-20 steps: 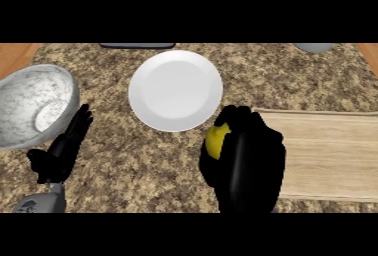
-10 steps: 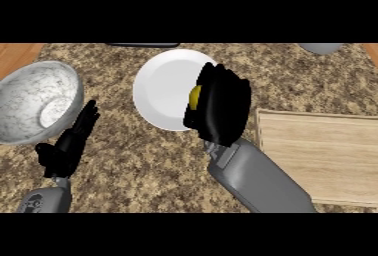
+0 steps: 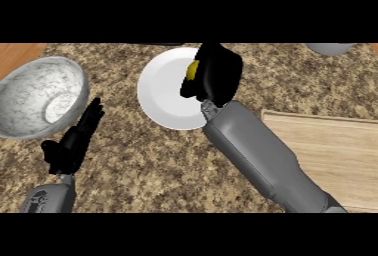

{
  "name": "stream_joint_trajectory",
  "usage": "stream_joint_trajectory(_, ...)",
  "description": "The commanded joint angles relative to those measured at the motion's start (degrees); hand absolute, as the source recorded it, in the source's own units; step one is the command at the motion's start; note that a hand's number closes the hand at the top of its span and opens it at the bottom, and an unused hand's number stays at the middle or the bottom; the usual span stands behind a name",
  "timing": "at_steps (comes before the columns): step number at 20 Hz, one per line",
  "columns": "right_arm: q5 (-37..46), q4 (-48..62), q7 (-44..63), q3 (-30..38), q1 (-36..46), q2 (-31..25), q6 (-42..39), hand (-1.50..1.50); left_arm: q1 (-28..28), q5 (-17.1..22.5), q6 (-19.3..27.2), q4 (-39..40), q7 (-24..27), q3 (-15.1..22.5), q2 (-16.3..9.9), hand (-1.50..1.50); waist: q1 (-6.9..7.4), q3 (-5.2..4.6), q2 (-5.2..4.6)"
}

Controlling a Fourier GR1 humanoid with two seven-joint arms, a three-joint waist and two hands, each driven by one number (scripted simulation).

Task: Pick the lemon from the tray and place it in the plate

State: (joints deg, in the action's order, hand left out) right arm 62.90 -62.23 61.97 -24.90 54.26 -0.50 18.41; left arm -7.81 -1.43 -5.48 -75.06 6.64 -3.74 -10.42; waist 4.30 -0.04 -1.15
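Note:
My right hand [image 3: 214, 75] is over the right part of the white plate [image 3: 164, 92], its fingers curled round the yellow lemon [image 3: 192, 70]; only a sliver of the lemon shows at the hand's left edge. I cannot tell whether the lemon touches the plate. The wooden tray [image 3: 332, 150] lies at the right, with nothing visible on it. My left hand [image 3: 74, 142] rests open at the lower left, fingers up, just below the bowl.
A large speckled grey bowl [image 3: 33, 97] stands at the left edge. A grey dish [image 3: 332, 48] shows partly at the top right. The counter [image 3: 148, 165] is brown speckled stone.
My right hand has carried the lemon from beside the tray's left edge up and left, now over the plate. The left hand has shifted only slightly.

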Motion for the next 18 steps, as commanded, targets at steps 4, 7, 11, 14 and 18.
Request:
stream_joint_trajectory(4,-1.7,11.1,9.8,2.2,1.5,0.5,17.1,-1.50,-1.4,0.9,-2.0,1.1,-0.3,-1.0,-1.8,0.00,1.26,-0.02,-0.24)
stream_joint_trajectory(7,-5.0,14.7,8.4,5.1,3.9,0.5,20.3,-1.50,-1.4,0.2,-1.2,1.6,1.1,-0.4,-0.8,0.00,1.54,-0.02,-0.35)
stream_joint_trajectory(11,-7.1,17.5,6.3,5.2,4.3,0.5,28.3,-1.50,-2.7,-0.2,-0.3,0.6,-1.1,0.8,0.7,0.00,1.80,0.04,-0.31)
stream_joint_trajectory(14,-5.8,16.0,2.9,8.9,2.7,0.5,37.0,-1.50,0.5,-0.6,0.9,0.1,0.6,0.4,1.2,0.00,0.03,0.08,0.24)
stream_joint_trajectory(18,-8.2,13.3,1.9,8.5,0.8,0.5,46.6,-1.50,-0.3,-1.2,1.5,0.9,0.1,0.1,0.8,0.00,-0.80,0.10,0.43)
